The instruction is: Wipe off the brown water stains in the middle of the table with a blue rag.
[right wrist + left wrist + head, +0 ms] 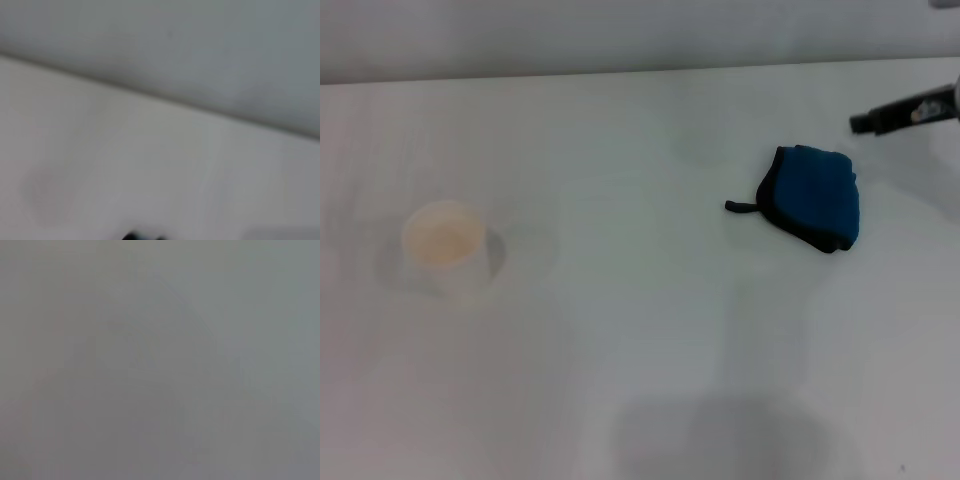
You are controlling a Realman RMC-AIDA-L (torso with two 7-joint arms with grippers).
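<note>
A white table (650, 330) fills the head view. A folded blue rag (812, 196) with black edging lies toward the right, its loop tab pointing left. The right gripper (865, 122) enters from the right edge, just above the rag; whether its jaws are apart cannot be told. A white paper cup (445, 245) stands far left. No brown stains are discernible. Risk: a wide sweep could tip the cup.

Smooth matt white table (640, 350), soft blue cloth rag (815, 195) with black edging, white paper cup (445, 245), tan inside
</note>
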